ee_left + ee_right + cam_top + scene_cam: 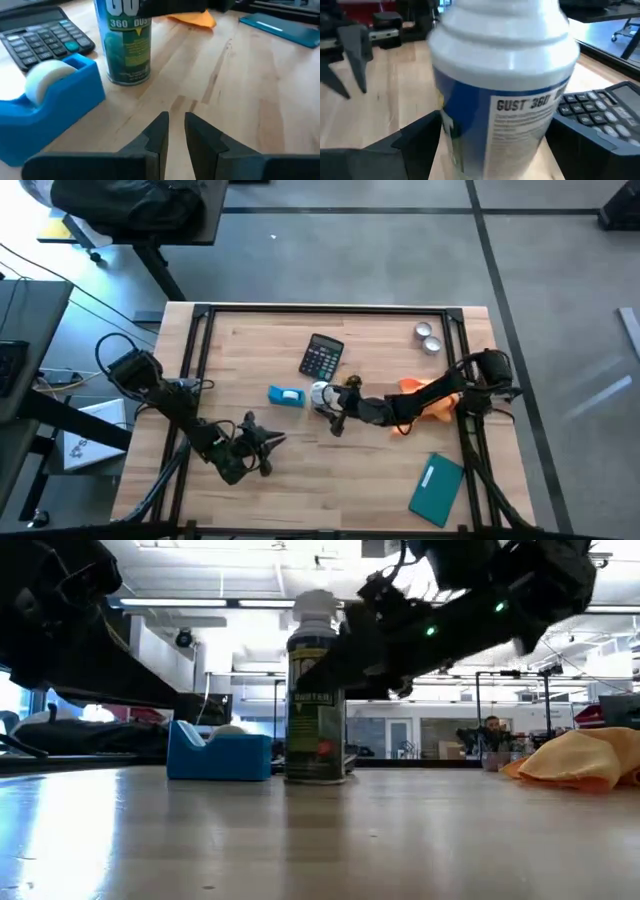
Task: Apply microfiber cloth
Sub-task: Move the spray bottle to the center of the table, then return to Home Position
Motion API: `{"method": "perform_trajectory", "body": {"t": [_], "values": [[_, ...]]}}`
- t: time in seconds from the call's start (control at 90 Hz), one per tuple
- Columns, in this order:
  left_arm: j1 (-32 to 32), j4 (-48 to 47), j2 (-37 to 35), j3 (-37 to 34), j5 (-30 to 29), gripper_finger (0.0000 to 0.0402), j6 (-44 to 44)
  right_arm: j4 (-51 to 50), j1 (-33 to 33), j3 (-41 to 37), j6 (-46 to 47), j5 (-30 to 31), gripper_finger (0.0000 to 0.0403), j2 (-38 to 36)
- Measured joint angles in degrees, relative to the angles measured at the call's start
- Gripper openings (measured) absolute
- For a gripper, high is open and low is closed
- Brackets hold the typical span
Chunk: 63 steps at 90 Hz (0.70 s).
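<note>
— Near the table's (250, 340) middle, what is the right end effector (330, 408) doing?

— It reaches in from the right edge, its fingers on either side of the upright can (315, 690) (the label reads "GUST 360" in the right wrist view). They look closed on the can, one dark finger (415, 137) against each side.

— And the cloth (432, 397)?

— Orange, crumpled, lying on the table under the right arm's forearm, well back from the can toward the right edge. In the low view it sits on the far right (580, 760).

— What's around the can?

— A blue tape dispenser (286, 395) just beside it on the left, a black calculator (322, 357) just behind it.

— The left end effector (262, 438)?

— Low over bare wood toward the front left, apart from the can, pointing at it. Its fingers (159, 131) are nearly together, only a narrow gap, holding nothing.

— Anything else?

— A teal book (437, 488) at front right, two small tins (428, 337) at back right.
</note>
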Motion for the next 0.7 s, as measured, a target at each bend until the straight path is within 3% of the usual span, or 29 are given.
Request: {"method": "perform_trajectory", "body": {"t": [0.256,0.433,0.7], "values": [[-0.03,2.13,0.0,0.0,0.84,0.0046,0.64,-22.27,3.46,0.02,7.87,-1.95,0.0312,-8.98],[-0.34,7.1,-0.84,0.0,1.09,0.0046,6.94,-34.27,6.41,0.02,14.11,-5.84,0.0312,-18.69],[-0.32,7.68,-9.06,0.03,7.56,0.0046,20.12,-44.7,10.4,0.02,8.16,-5.76,0.0308,-35.6]]}}
